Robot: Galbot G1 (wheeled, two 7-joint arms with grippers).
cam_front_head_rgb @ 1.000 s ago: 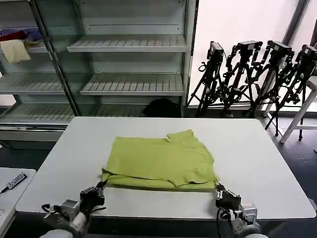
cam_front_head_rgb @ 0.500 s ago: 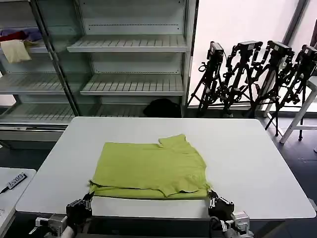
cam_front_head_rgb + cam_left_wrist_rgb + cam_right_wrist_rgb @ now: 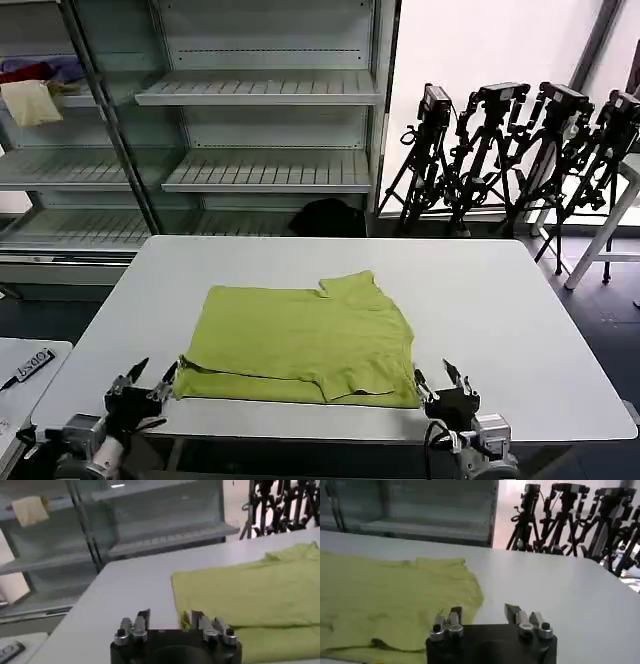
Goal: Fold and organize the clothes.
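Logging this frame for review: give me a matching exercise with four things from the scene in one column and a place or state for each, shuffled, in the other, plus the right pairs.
Things:
1. T-shirt
2. left gripper
3. right gripper
4. cream cloth

Places or states:
A. open, off the shirt's near corner on the robot's right
B. draped on a shelf of the rack behind the table
C. folded, lying flat on the white table
D. open, off the shirt's near corner on the robot's left

Pairs: 1-C, 2-D, 3-A, 4-B
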